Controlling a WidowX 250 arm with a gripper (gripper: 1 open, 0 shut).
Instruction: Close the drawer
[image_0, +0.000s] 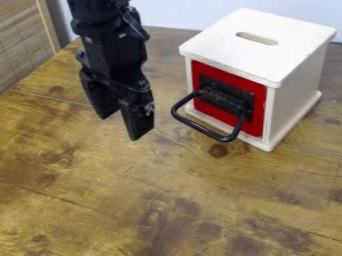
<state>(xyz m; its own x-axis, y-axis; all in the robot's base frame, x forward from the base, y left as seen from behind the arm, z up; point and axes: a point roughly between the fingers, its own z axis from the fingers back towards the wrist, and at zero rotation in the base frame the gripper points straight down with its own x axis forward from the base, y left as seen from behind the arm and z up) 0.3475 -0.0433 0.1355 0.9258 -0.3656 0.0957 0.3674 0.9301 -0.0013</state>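
The drawer (225, 102) has a red front with a black centre fitting and sits in a pale wooden cube box (262, 62) at the right. Its black looped wire handle (203, 123) hangs out toward the lower left. The red front lies about flush with the box face. My black gripper (119, 112) hangs over the table left of the handle, a short gap away from it. Its two fingers (138, 118) point down and stand apart, with nothing between them.
The box has a slot (258, 39) in its top. A worn wooden tabletop (147, 195) spreads in front and to the left. A slatted wooden panel (24, 40) stands at the far left edge.
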